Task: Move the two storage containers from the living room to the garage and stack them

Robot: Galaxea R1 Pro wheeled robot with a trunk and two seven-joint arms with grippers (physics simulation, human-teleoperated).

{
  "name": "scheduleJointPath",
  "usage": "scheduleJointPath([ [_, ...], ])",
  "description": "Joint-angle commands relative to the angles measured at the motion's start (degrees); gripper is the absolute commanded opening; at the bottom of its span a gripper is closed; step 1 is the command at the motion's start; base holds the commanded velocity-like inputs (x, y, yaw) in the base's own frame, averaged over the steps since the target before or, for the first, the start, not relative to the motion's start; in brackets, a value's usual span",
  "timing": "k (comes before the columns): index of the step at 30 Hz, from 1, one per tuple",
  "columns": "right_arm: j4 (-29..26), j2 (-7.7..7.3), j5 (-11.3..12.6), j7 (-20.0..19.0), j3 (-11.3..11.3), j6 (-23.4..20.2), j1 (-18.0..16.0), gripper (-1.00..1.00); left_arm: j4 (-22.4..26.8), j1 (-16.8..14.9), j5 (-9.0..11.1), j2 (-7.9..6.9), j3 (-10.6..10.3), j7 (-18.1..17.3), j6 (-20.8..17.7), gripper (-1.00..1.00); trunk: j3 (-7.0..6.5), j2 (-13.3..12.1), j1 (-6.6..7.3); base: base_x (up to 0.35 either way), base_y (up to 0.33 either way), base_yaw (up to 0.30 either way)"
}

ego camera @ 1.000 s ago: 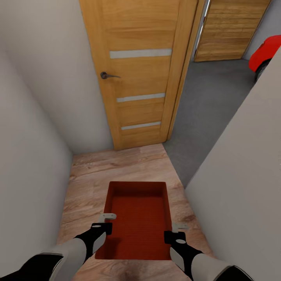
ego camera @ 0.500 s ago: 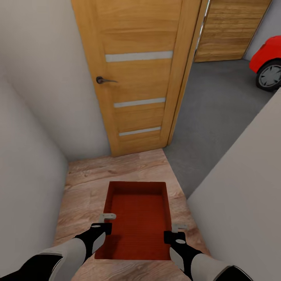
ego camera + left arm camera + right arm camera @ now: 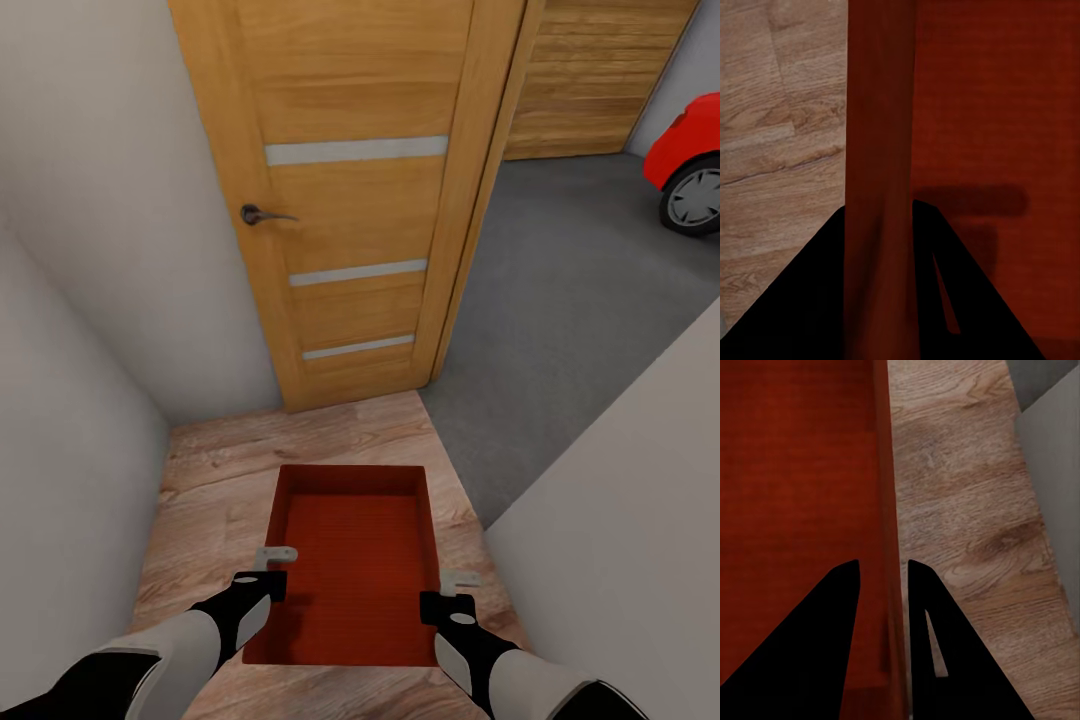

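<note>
One storage container point(image 3: 352, 565) — long axis pointing toward the wooden door point(image 3: 350, 190).

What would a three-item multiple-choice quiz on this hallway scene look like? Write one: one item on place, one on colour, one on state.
1. Where does the red car stand?
A. On the grey concrete floor beyond the doorway
B. On the wood planks beside the bin
C. Behind the robot

2. What colour is the storage container?
A. Blue
B. Red-orange
C. Grey

3. How is the container held?
A. By one claw on its far wall
B. By both claws, one on each side wall
C. By no claw; it lies on the floor

Answers:
1. A: the head view shows the car on the grey floor past the wooden door.
2. B: its ribbed inside is red-orange.
3. B: the left claw and right claw each straddle a side wall, as both wrist views confirm.
</note>
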State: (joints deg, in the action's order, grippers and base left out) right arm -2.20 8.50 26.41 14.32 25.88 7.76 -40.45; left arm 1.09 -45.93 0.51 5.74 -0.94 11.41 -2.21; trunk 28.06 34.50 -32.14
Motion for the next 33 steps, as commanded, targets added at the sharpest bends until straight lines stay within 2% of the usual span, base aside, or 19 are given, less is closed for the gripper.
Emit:
scheduleJointPath([
  [1,-0.08,-0.85,-0.13,0.19,2.69,0.50,-0.05,-1.00,-0.21,-0.04,0.55,-0.91,0.32,2.04,-0.26,-1.00,0.05,0.06,-0.01,0.011,0.000,0.000],
  [12,-0.08,-0.85,-0.09,0.19,2.69,0.42,-0.03,-1.00,-0.30,-0.04,0.55,-0.79,0.32,2.12,1.16,-1.00,0.05,0.06,-0.01,0.012,0.012,0.000],
  [29,-0.08,-0.84,-0.13,0.19,2.69,0.46,-0.03,-1.00,-0.30,-0.07,0.55,-0.78,0.33,2.12,1.16,-1.00,0.05,0.06,-0.01,0.217,0.234,-0.001],
  [33,-0.08,-0.78,-0.13,0.19,2.69,0.45,-0.05,-1.00,-0.30,-0.07,0.55,-0.79,0.32,2.12,1.16,-1.00,0.05,0.06,-0.01,0.254,0.230,-0.128],
])
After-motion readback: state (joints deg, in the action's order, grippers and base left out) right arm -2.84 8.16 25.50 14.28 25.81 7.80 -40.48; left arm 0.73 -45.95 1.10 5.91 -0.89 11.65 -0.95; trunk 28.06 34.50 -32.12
